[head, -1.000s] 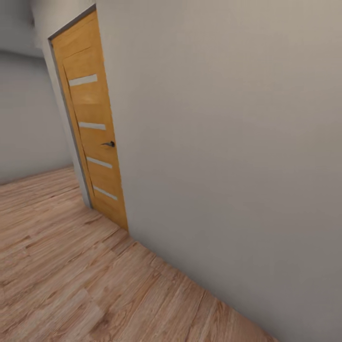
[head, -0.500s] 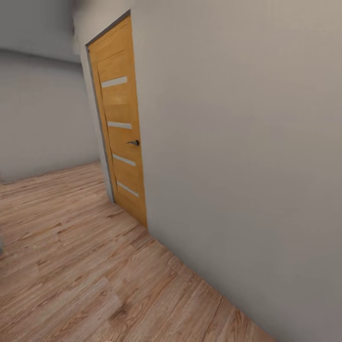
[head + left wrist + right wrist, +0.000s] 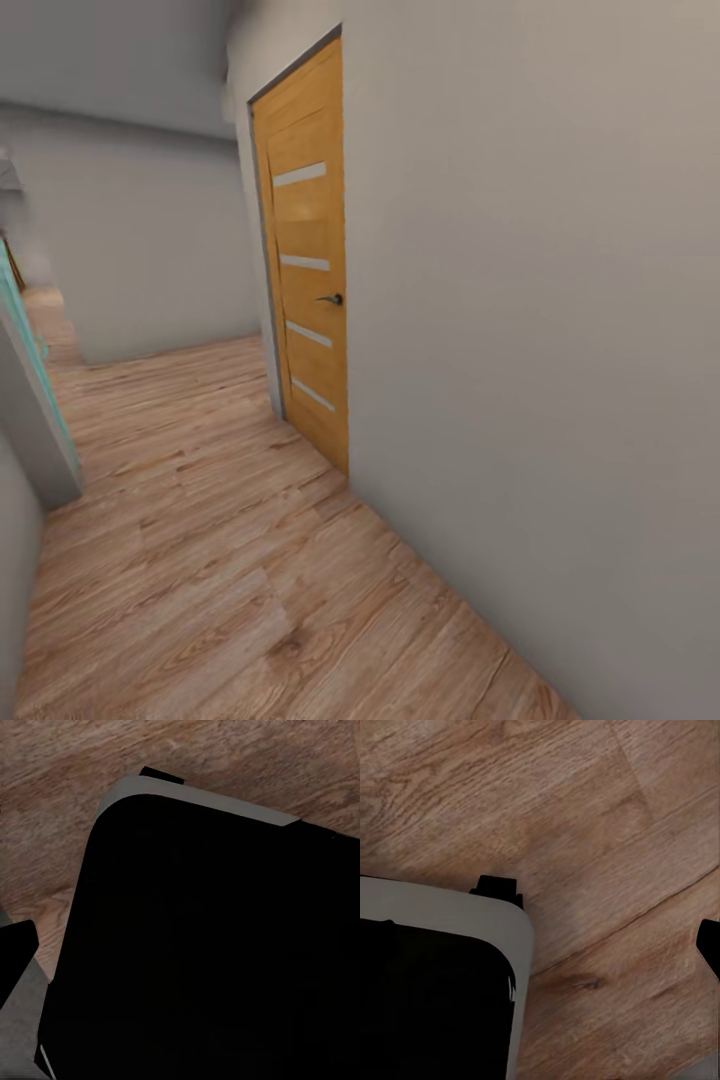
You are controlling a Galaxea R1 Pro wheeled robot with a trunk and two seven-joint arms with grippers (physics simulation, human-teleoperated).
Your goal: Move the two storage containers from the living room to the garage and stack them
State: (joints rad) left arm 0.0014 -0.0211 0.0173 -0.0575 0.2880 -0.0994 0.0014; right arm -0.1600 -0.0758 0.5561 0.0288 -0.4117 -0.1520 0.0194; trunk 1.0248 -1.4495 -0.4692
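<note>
Black and grey-edged, the rounded body (image 3: pixel 210 937) of our machine lies under the left wrist camera, and a corner of it (image 3: pixel 435 982) lies under the right one. Whether either hand is apart or together we cannot tell. Both wrist views look straight down on light wood planks (image 3: pixel 585 817). Our head camera looks along a corridor: a closed light wooden door (image 3: pixel 310 270) with four glass slits and a dark handle (image 3: pixel 330 298) is set in a plain grey wall (image 3: pixel 540 300). A teal-edged panel (image 3: pixel 30 350) stands at our left.
</note>
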